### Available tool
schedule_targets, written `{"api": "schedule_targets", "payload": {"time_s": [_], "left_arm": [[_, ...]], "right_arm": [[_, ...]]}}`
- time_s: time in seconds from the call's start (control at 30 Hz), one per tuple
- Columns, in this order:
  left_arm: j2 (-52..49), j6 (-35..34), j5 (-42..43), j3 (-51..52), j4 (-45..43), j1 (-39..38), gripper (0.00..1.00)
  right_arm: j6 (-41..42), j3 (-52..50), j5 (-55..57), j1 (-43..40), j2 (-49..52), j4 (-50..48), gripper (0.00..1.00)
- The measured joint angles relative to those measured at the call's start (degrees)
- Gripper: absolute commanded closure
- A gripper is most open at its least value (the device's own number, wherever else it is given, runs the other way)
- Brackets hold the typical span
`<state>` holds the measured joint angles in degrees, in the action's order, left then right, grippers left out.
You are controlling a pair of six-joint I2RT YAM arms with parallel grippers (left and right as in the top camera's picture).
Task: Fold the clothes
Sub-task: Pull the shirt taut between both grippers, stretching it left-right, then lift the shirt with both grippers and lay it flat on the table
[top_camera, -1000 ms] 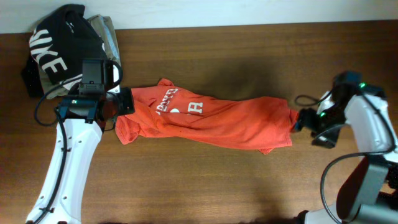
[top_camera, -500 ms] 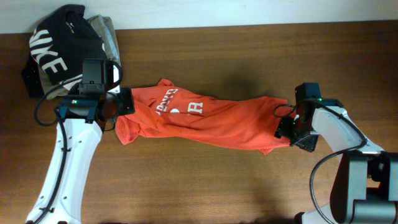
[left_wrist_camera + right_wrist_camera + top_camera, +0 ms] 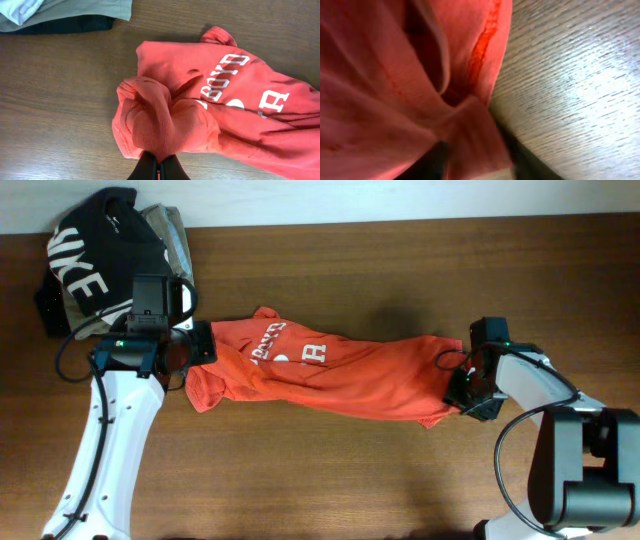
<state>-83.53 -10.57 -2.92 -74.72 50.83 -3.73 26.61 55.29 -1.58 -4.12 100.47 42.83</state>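
Red-orange T-shirt (image 3: 340,375) lies stretched on the surface (image 3: 330,480) beside the black garment (image 3: 85,255); left gripper (image 3: 204,351) jaws pinch the end nearest it, right gripper (image 3: 462,390) jaws are closing on the far end

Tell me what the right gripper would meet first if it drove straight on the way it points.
The red-orange T-shirt: the right gripper points almost straight down with the shirt's bunched end between its closing jaws, so it would likely push into more of it.
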Motion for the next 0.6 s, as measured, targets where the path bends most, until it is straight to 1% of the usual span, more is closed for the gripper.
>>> {"api": "schedule_targets", "payload": {"time_s": [0.03,0.17,0.27,0.33,0.4,0.43,0.5,0.6], "left_arm": [[0.0,0.0,0.0,0.0,0.0,0.0,1.0],[0.0,0.0,0.02,0.0,-0.46,0.0,1.0],[0.46,0.0,0.85,0.0,-1.2,0.0,1.0],[3.98,0.0,1.75,0.17,-2.1,0.0,1.0],[10.84,-0.02,2.32,0.28,-2.43,0.0,1.0],[15.23,-0.02,2.54,0.28,-2.56,0.0,1.0],[26.32,-0.94,2.75,0.22,-2.62,0.0,1.0],[37.4,-1.86,2.78,0.17,-2.6,0.0,1.0]], "right_arm": [[0.42,0.02,-0.2,0.0,0.02,-0.15,0.96],[2.58,0.57,-0.85,0.22,0.13,0.61,0.96],[3.41,3.72,-0.35,0.22,-0.22,8.61,0.96],[3.5,9.33,-0.07,0.22,-4.72,14.91,0.96],[3.54,13.57,0.09,0.22,-10.34,18.84,0.96],[3.58,15.87,0.07,0.22,-14.91,21.03,0.96],[3.56,19.19,0.04,0.22,-23.43,24.39,0.96],[3.58,22.4,0.04,0.22,-32.98,29.24,0.96]]}}
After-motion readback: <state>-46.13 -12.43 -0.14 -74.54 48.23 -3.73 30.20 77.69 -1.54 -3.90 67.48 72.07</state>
